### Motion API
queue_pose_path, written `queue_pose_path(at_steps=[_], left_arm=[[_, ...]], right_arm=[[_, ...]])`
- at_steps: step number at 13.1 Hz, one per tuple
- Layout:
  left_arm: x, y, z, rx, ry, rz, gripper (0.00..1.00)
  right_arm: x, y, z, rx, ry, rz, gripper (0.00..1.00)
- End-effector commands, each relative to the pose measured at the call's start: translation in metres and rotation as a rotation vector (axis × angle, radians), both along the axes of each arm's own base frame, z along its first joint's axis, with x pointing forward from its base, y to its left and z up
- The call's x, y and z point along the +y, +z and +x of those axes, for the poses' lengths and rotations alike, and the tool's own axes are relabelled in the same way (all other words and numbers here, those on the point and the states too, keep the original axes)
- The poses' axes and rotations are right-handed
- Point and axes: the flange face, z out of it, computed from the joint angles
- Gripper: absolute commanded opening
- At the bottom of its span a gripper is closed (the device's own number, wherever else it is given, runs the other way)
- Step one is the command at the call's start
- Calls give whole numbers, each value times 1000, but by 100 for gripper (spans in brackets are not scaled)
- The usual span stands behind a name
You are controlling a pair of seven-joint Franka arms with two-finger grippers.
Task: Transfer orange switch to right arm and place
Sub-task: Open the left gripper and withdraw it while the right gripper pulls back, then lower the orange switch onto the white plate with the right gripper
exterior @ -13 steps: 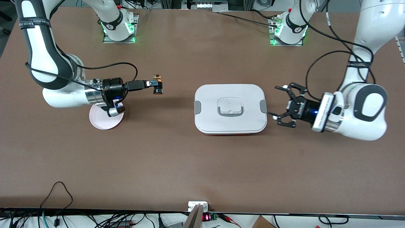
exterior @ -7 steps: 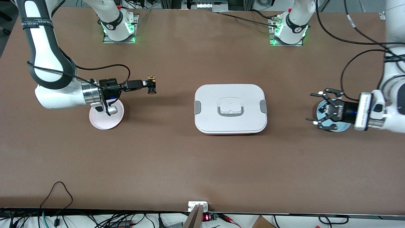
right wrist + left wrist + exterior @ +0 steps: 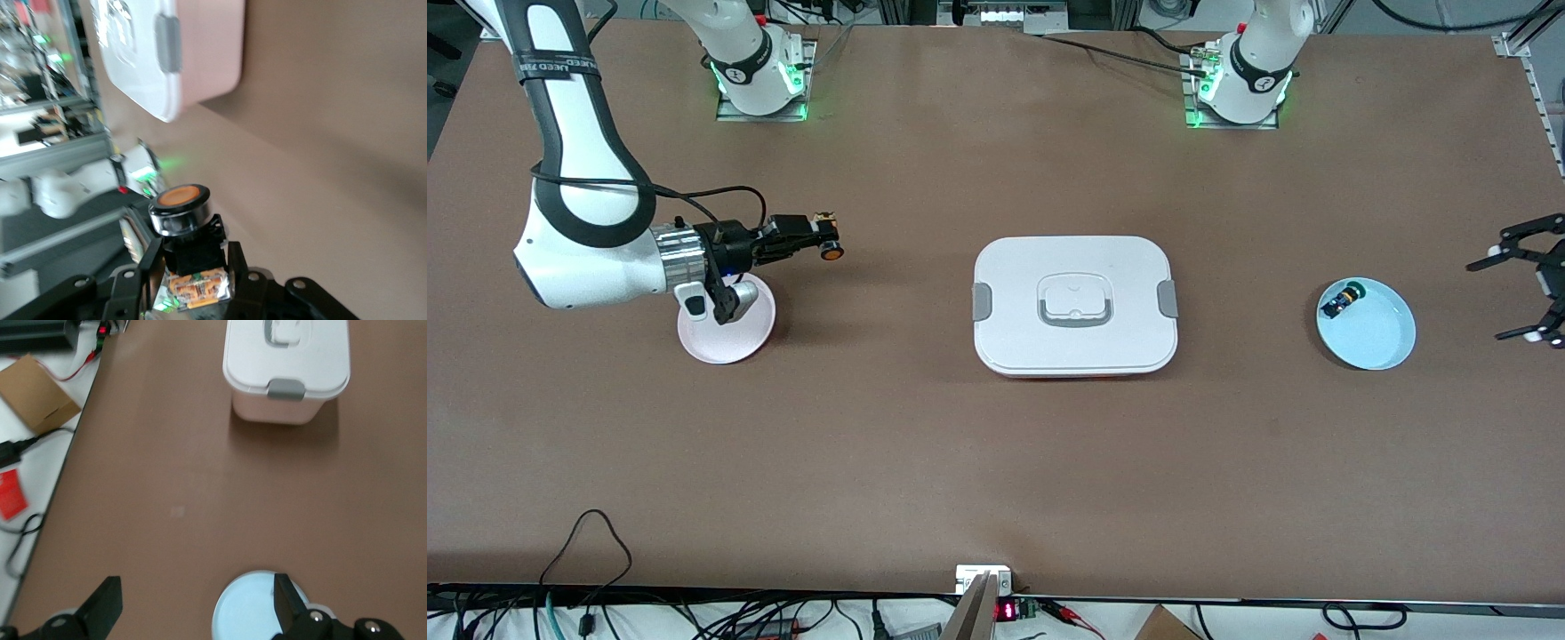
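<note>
Front view: right end effector (image 3: 818,238) clamped on orange switch (image 3: 829,249), up over bare tabletop (image 3: 925,427) beside pink plate (image 3: 725,342); left end effector (image 3: 1534,289) spread wide, empty, near blue plate (image 3: 1378,342). Left wrist view: fingers (image 3: 107,607) apart above blue plate (image 3: 247,613), white box (image 3: 287,367) ahead. Right wrist view: switch (image 3: 181,213) pinched between fingertips (image 3: 148,267).

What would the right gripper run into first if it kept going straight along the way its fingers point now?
Probably the white lidded box. The right gripper, shut on the orange switch, points at a slant down toward the table's middle; its height is unclear, so it might or might not pass above the lid.
</note>
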Motion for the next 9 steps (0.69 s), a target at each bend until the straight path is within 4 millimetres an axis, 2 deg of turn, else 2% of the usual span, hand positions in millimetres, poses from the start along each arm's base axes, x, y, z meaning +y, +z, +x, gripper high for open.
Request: queue_pose_path(at_steps=[1, 2, 5, 7, 9], left_arm=[[-29, 55, -26, -13, 136, 194, 100], [-34, 67, -32, 5, 237, 227, 100], [-59, 79, -42, 59, 516, 286, 100], [-83, 81, -52, 142, 719, 321, 100], [-106, 81, -59, 217, 919, 346, 100]], right_arm=[[-14, -2, -2, -89, 125, -58, 32], [-18, 0, 1, -139, 182, -100, 32], [-30, -4, 0, -197, 299, -158, 32], [-44, -6, 3, -260, 424, -269, 32], [-54, -6, 7, -330, 521, -295, 32]])
